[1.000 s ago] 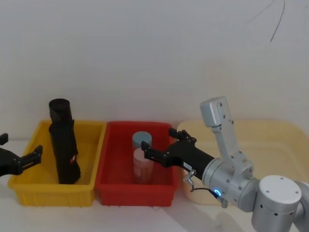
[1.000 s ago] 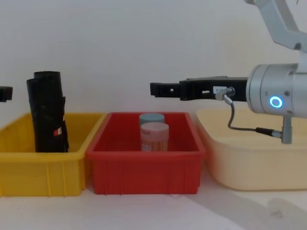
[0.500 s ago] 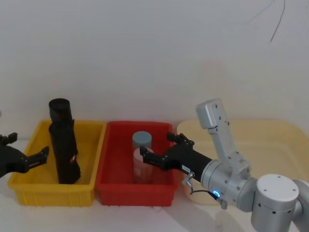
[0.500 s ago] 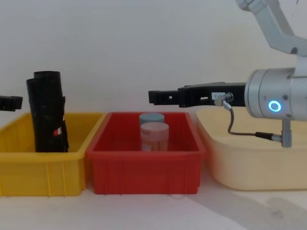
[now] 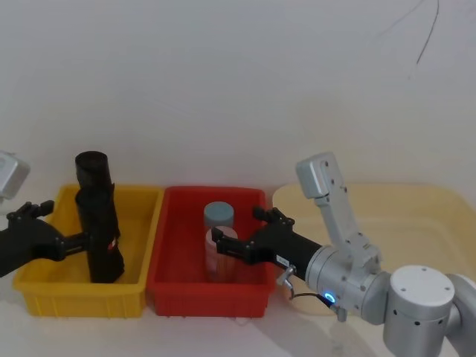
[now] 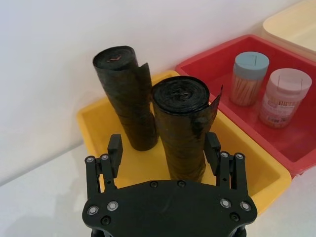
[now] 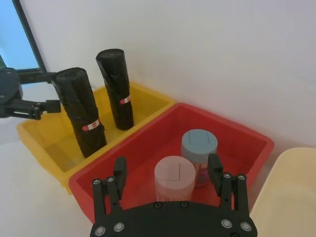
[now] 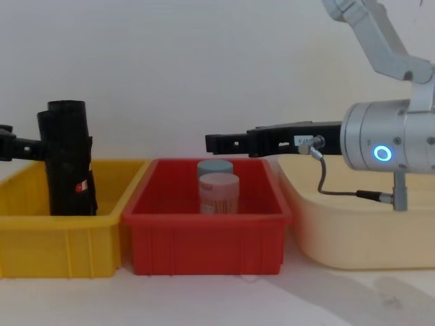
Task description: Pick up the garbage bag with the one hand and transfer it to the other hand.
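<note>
Left black two-finger gripper open astride black garbage-bag roll near yellow plastic bin front edge; right gripper open over red bin.

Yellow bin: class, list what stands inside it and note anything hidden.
Two black garbage-bag rolls stand upright inside the yellow bin: a nearer roll and a farther roll. The left claw covers part of the nearer roll's side.

right arm: round, silver-grey, blue ring light, thin cable
right gripper: long, black
left gripper: black, silver screws
</note>
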`<state>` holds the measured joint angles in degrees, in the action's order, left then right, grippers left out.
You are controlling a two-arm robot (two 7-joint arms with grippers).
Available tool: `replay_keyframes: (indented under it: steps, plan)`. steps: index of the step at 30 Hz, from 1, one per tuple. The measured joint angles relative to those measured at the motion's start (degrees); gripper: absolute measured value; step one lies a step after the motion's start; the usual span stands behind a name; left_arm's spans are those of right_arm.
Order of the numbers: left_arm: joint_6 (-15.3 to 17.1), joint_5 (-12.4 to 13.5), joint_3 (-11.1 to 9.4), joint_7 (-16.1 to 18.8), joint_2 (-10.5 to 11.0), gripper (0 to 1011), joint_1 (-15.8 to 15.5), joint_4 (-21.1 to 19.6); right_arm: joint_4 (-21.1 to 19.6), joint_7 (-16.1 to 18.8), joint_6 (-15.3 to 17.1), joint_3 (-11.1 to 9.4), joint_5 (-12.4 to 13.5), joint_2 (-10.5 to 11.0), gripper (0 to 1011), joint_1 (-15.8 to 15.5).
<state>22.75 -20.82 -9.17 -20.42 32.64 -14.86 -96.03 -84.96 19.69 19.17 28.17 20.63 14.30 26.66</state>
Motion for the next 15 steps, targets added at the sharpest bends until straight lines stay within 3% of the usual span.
replay_keyframes:
  steps: [15]
  plan:
    - [-0.75,-0.73,-2.07,-1.96,0.08,1002,-2.81,3.74,2.41,1.07,-0.44,1.17,0.58,-0.77,1002,1.65]
